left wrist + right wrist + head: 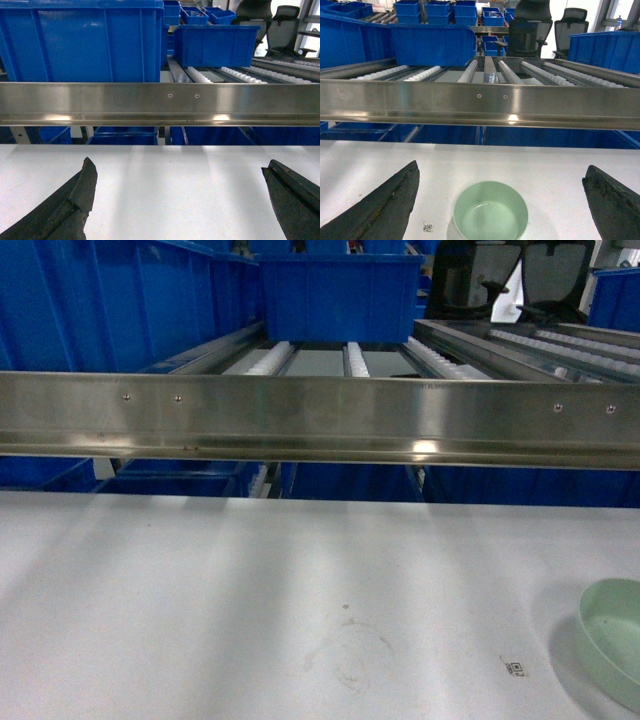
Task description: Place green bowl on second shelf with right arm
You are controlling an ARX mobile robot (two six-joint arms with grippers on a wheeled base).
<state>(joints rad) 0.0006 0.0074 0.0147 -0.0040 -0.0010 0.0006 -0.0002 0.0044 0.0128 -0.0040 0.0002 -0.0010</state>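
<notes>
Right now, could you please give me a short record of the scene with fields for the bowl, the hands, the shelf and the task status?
bowl: small round pale mint-green bowl, upright and empty on the white tabletop
right hand: right hand open, fingers either side of the bowl, not touching it
left hand: left hand open, nothing between its fingers
shelf: shiny stainless-steel roller shelf behind the table, bearing a blue plastic crate
status: bowl not yet grasped

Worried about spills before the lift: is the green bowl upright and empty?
Upright and empty: the green bowl sits open side up on the white table, its bare inside visible.
</notes>
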